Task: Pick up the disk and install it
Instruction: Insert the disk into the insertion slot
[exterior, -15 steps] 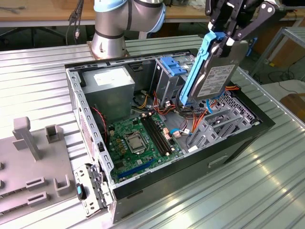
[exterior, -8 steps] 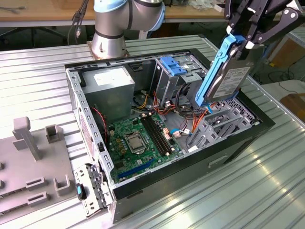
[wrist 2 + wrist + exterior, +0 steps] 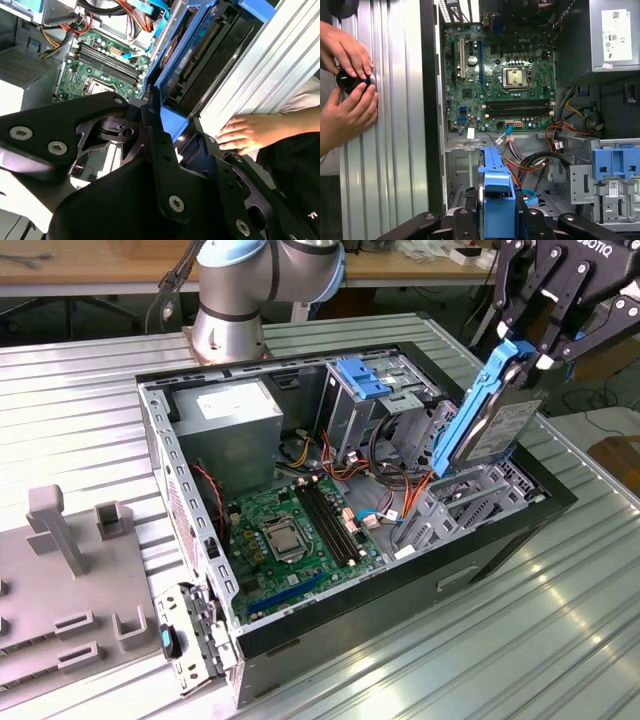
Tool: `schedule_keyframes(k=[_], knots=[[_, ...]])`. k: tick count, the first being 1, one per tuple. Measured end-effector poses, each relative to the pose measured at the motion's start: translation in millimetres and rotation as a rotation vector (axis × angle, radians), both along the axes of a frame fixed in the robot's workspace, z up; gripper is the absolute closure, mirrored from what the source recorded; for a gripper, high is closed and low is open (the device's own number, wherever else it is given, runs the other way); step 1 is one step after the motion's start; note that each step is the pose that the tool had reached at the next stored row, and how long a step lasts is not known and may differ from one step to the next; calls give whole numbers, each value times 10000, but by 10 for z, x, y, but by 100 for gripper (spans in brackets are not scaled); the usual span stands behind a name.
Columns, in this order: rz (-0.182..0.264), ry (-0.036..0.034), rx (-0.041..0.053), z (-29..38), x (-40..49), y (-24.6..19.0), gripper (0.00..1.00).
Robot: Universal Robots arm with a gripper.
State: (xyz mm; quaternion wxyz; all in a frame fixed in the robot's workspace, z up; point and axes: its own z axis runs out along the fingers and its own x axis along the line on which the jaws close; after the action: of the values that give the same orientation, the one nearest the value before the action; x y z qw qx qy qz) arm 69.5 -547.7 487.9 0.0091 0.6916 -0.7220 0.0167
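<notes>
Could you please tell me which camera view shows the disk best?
The exterior view: the disk shows nearly whole, tilted over the open case, blue rail and silvery face visible, gripper clamped on its top. The second wrist view shows its dark face and rails; the first wrist view, one blue rail edge-on.

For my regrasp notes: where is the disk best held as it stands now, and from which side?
Grip the upper end of the disk, pinching across its thin edge at the blue rails, coming from above. It stands on edge, tilted, its lower end down in the case's bay, so the top looks freest. The claw holds it there.
</notes>
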Motion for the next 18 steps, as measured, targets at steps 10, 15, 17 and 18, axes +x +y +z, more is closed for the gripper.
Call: schedule_keyframes(k=[10,15,17,18], knots=[[4,0,0,-250,100,-75,63],[3,1,-6,-301,100,-102,63],[3,2,-5,-313,99,-121,63],[2,1,-2,-318,99,-126,63]])
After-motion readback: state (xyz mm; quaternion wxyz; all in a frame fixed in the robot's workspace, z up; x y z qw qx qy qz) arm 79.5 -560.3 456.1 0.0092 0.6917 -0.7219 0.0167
